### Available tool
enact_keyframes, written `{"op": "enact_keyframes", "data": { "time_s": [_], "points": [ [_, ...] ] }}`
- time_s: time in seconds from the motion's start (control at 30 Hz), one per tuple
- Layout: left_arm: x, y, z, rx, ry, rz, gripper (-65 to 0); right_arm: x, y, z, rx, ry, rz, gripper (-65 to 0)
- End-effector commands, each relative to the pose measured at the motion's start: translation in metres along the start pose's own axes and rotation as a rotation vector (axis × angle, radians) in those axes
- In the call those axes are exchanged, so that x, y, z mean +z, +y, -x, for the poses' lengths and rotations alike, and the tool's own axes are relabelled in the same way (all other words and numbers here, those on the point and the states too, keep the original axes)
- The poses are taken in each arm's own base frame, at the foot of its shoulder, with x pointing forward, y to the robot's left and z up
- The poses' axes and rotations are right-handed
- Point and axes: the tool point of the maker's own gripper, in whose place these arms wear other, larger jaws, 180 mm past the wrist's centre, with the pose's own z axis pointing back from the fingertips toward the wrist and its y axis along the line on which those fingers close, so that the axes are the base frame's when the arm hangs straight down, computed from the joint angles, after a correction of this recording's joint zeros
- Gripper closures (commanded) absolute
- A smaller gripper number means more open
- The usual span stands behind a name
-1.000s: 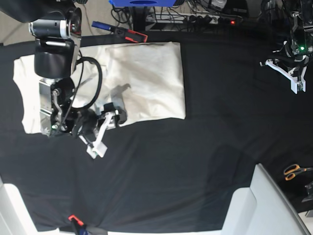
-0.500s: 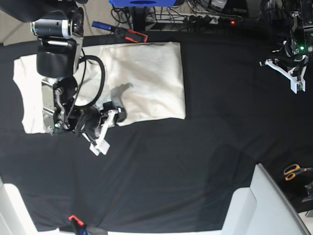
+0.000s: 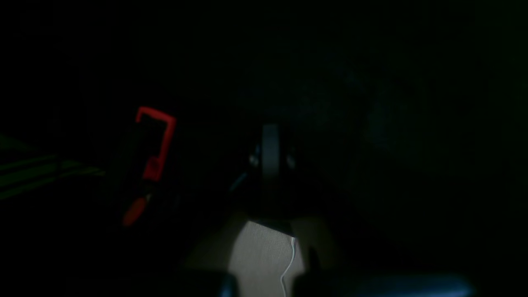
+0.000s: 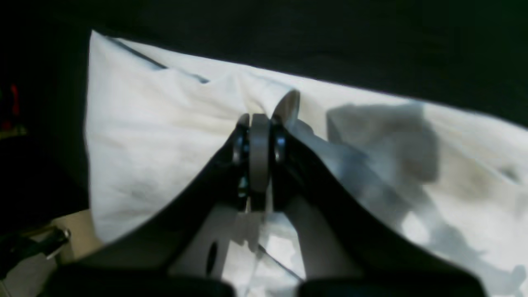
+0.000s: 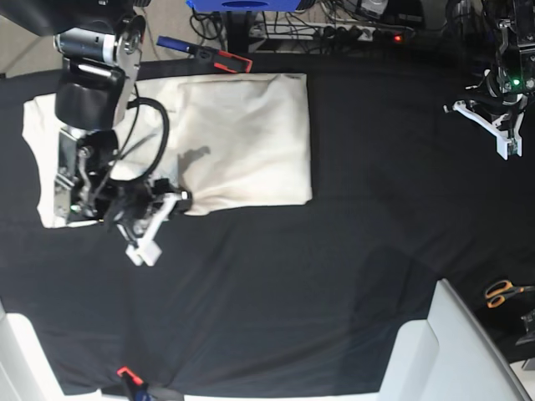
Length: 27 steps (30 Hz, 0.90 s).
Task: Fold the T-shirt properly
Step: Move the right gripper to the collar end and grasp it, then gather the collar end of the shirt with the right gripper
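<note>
At the left of the base view, low on the cloth's near edge, the right gripper [image 5: 167, 203] is seen with its jaws brought together on the T-shirt [image 5: 251, 138]; in the right wrist view the closed fingertips [image 4: 260, 136] are pressed into a puckered ridge of cream fabric, so a pinch of the hem is held. The T-shirt is spread over the upper left of the base view on the black table cover [image 5: 334, 284], its right part lying as a smooth rectangle and its left part partly hidden behind the right arm. A blue and red tool [image 5: 205, 53] is laid just beyond the shirt's top edge. At the upper right of the base view, the left gripper [image 5: 501, 134] is held well apart from the shirt, its 2 jaws closed on nothing. The left wrist view is almost black. Orange-handled scissors [image 5: 501, 292] are seen at the lower right edge.
</note>
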Motion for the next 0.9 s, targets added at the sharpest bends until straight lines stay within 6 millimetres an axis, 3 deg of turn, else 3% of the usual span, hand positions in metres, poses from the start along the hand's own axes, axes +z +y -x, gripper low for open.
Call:
{"op": "enact_keyframes", "data": {
  "time_s": [0.0,0.17,0.4,0.43,0.63,0.77,0.87],
  "points": [
    [0.002,0.010,-0.013,-0.012,-0.033,-0.023,0.0,0.009,0.004,-0.022,0.028,-0.063,-0.001,-0.6],
    [-0.003,0.012,-0.009,-0.001,-0.015,-0.028,0.0,0.018,0.000,-0.019,0.016,-0.065,0.039,-0.6],
    [-0.003,0.011,-0.011,0.000,-0.020,-0.027,0.0,0.011,0.006,-0.008,-0.014,-0.050,0.027,-1.5],
    [-0.003,0.012,-0.012,0.001,-0.021,-0.028,0.0,0.011,0.006,-0.007,-0.014,-0.044,0.027,-4.4],
    [-0.003,0.013,-0.011,0.003,-0.021,-0.031,0.0,0.015,0.004,-0.005,-0.006,-0.043,0.039,-35.1],
    [-0.003,0.013,-0.011,0.004,-0.020,-0.030,0.0,0.044,0.005,-0.015,0.068,-0.123,0.111,-35.4],
    [-0.003,0.012,-0.011,0.003,-0.021,-0.029,0.0,0.062,0.016,-0.005,0.108,-0.148,0.148,-35.3]
  ]
}}
